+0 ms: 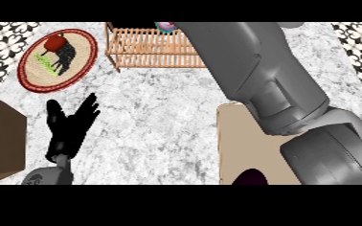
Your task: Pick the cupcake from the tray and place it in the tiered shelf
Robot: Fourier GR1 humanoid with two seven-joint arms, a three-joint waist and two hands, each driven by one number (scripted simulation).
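Head view shows me the cupcake [164, 26] as a pink and teal sliver at the far edge, over the slatted wooden tiered shelf [152, 48], mostly cut off by the top edge of the view; I cannot tell my right hand's state. Nearer on the right lies the beige tray [244, 148]. My left hand [69, 122] rests spread wide on the near left of the marbled counter [155, 119], and a round woven mat [58, 60] sits far left.

Round woven mat [58, 59] at upper left; brown box [10, 141] at left edge.
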